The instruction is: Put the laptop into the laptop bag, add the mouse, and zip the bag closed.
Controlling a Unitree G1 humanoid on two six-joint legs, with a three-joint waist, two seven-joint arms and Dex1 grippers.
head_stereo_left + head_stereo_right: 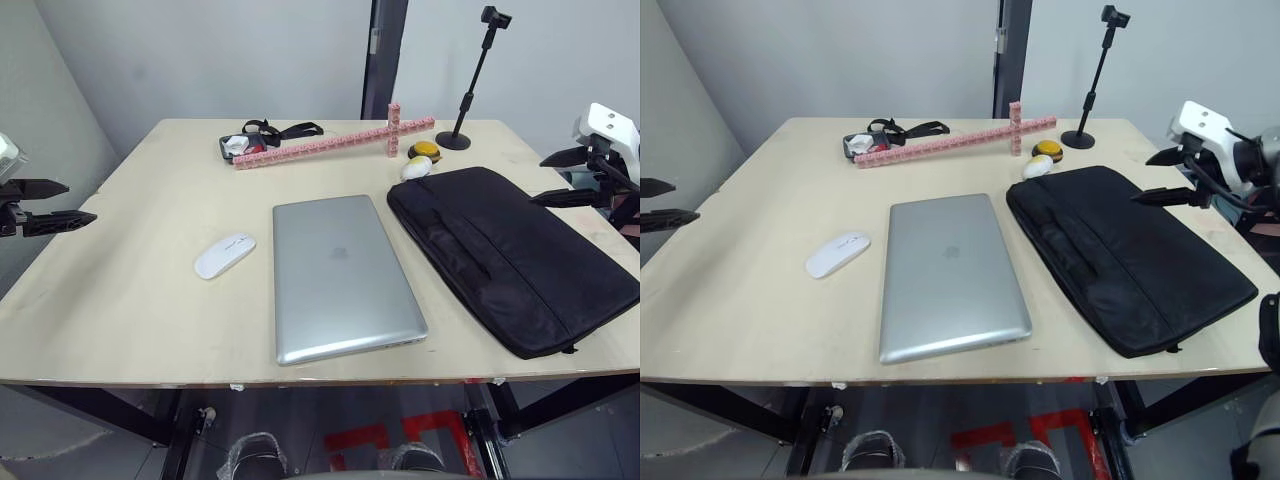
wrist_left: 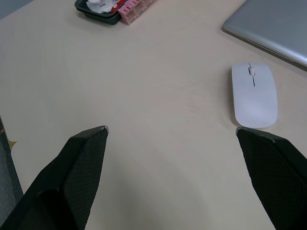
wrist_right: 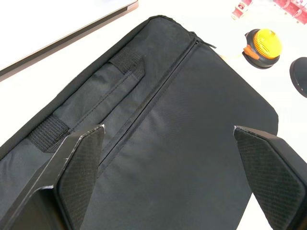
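The silver-grey laptop (image 1: 342, 273) lies shut and flat in the middle of the table. To its right lies the black laptop bag (image 1: 510, 255), flat, handle strap and zipper facing up. The white mouse (image 1: 224, 255) rests left of the laptop. My left gripper (image 1: 55, 203) hovers open at the table's left edge, well apart from the mouse (image 2: 254, 94). My right gripper (image 1: 562, 176) hangs open above the far right part of the laptop bag (image 3: 182, 139), nothing between its fingers.
At the back of the table lie a pink brick cross (image 1: 335, 141), a small black tray with a strap (image 1: 240, 148), a yellow-orange toy (image 1: 425, 150) beside a white one (image 1: 416, 168), and a black camera stand (image 1: 470, 95).
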